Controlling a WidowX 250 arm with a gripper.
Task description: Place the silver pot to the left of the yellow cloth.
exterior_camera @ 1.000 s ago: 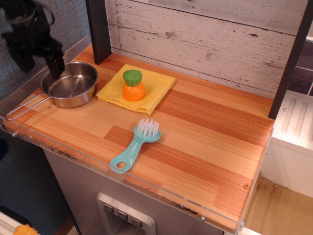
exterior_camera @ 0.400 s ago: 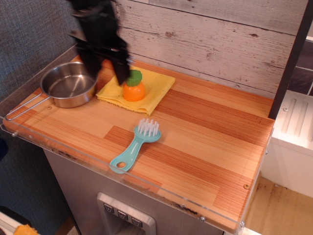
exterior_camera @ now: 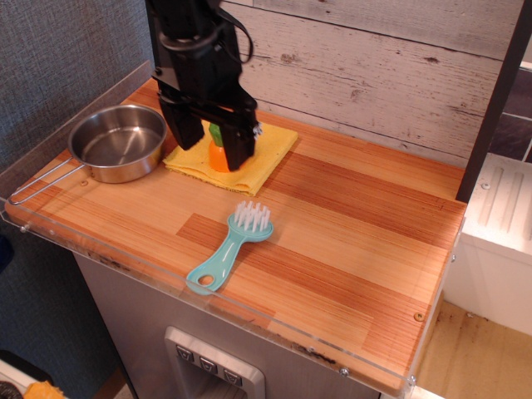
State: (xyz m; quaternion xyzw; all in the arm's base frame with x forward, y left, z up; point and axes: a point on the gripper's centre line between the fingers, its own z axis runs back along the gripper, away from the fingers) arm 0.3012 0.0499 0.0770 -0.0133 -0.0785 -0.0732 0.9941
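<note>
The pot (exterior_camera: pixel 118 142) is sitting upright at the far left of the wooden counter (exterior_camera: pixel 332 224), its thin wire handle reaching out toward the near-left edge. Nothing is touching it, and it is lying just left of the cloth (exterior_camera: pixel 264 150), their edges close together or barely meeting.

The cloth is lying flat near the plank wall (exterior_camera: pixel 374 66) at the back. A toy vegetable (exterior_camera: pixel 218 148) is standing on it, orange below and green on top, though most of it is being hidden by the arm.

The black gripper (exterior_camera: pixel 209 141) is hanging over the cloth with its two fingers (exterior_camera: pixel 239 143) pointing down, one on each side of the toy. The jaws are standing spread apart, with the toy showing in the gap between them. Whether the fingertips are touching the cloth cannot be told from this view. The gripper is holding nothing.

A teal brush (exterior_camera: pixel 231 246) is lying on the counter nearer the front, well apart from the cloth, with its white bristles pointing toward the far side and its looped handle pointing toward the near-left edge.
</note>
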